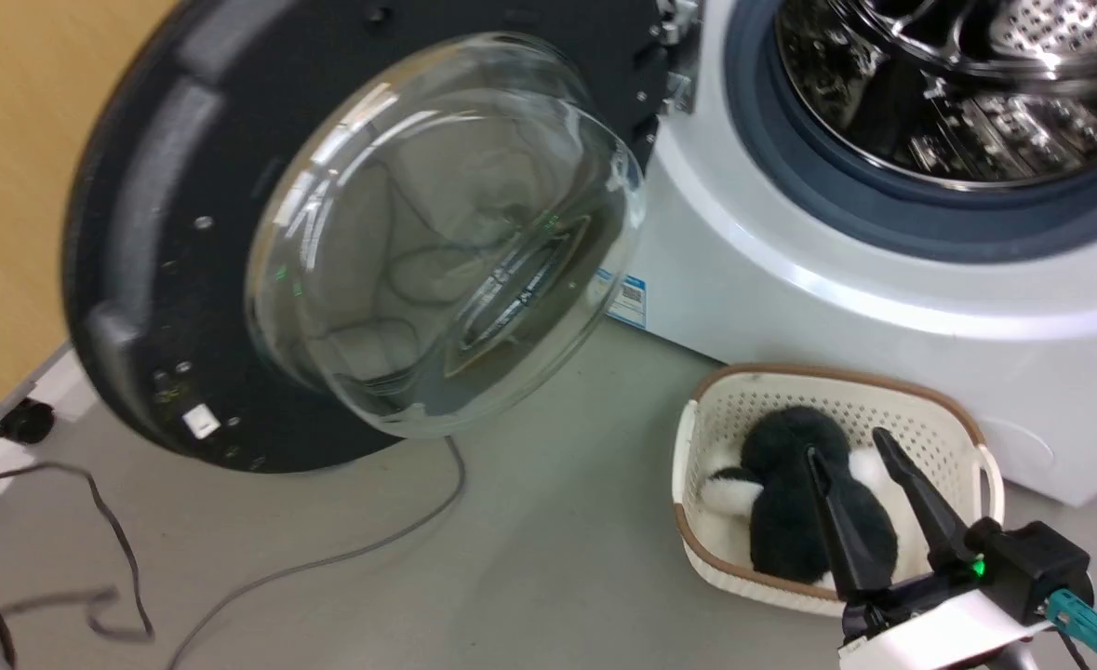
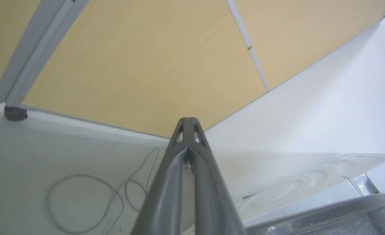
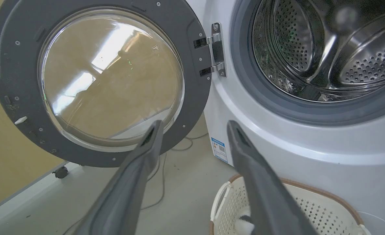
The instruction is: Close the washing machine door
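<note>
The washing machine door (image 1: 157, 233), a black-rimmed disc with a clear domed glass bowl (image 1: 446, 242), stands swung wide open on its hinge (image 3: 213, 49) to the left of the washing machine (image 1: 883, 307). The porthole shows the grey gasket (image 1: 836, 186) and steel drum (image 1: 957, 84). My right gripper (image 1: 846, 447) hangs open and holds nothing, over the basket and well clear of the door (image 3: 16, 81); its own view has it (image 3: 194, 123) pointing between door and machine (image 3: 277, 140). My left gripper (image 2: 188, 120) is shut on nothing and points at a wood panel, with a dark grey rim (image 2: 326, 212) at lower right.
A cream perforated basket (image 1: 688, 437) holding a black-and-white plush toy (image 1: 790, 502) sits on the floor against the machine's front. A grey cable (image 1: 325, 558) trails across the floor below the door. A wood-panelled partition (image 1: 18, 140) on a caster (image 1: 25, 421) stands behind the door.
</note>
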Available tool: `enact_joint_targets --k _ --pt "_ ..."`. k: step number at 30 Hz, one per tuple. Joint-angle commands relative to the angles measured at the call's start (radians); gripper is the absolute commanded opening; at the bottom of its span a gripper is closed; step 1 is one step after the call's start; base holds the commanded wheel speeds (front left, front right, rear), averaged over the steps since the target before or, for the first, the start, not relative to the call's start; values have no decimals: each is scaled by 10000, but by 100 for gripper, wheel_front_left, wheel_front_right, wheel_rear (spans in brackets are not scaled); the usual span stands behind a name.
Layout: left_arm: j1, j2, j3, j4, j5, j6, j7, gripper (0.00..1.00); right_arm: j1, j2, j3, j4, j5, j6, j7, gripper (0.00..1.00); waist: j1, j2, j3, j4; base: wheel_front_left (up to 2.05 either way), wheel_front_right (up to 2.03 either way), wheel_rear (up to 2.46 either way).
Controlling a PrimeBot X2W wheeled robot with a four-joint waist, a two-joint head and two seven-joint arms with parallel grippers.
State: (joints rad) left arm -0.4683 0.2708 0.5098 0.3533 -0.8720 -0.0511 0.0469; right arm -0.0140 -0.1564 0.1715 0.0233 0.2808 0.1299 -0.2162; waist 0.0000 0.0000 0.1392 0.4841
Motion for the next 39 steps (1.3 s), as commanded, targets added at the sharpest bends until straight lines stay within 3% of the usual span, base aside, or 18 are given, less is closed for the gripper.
enact_joint_targets --k 1,6,17,30,39 --pt "-574 90 567 803 -1062 150 730 0 -159 -67 75 -100 -51 8 91 100 0 0 201 -233 0 0 0" --pt "-1518 378 1470 2358 -3173 394 2755 0 -317 -123 131 -230 -95 8 196 100 0 0 407 -437 0 0 0" --pt "-1390 596 885 2952 -4322 -507 5856 0 -437 -183 82 -268 -106 8 268 100 0 0 556 -717 0 0 0" --pt "300 225 211 1470 -4970 -733 8404 0 -194 257 -128 280 19 8 -166 100 0 0 -366 -1118 0 0 0" --pt "1980 -782 -531 -977 -5152 -381 9674 0 140 472 -414 512 75 8 -363 100 0 0 -1082 -1556 0 0 0"
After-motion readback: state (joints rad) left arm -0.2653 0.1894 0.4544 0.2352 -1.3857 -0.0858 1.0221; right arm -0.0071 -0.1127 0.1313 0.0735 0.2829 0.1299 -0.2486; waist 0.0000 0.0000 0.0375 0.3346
